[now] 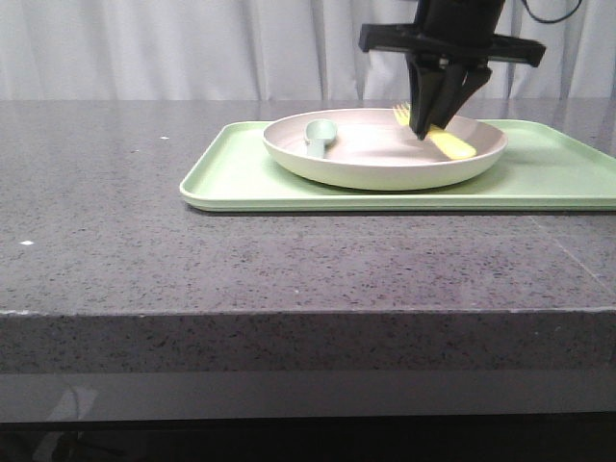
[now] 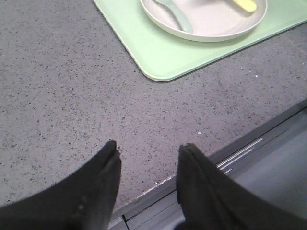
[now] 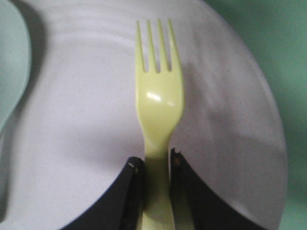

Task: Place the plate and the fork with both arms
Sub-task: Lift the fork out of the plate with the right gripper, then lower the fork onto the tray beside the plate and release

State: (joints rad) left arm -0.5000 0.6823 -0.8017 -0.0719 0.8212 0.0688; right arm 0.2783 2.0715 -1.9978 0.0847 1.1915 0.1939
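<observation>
Where the grey speckled table [image 1: 115, 250] meets curtains [image 1: 144, 48], a tray [image 1: 250, 178] rests.

fork [image 3: 158, 110] neck held between right hand [image 3: 156, 165] fingers

Soft even light; right wrist view dim and blurred close up.
</observation>
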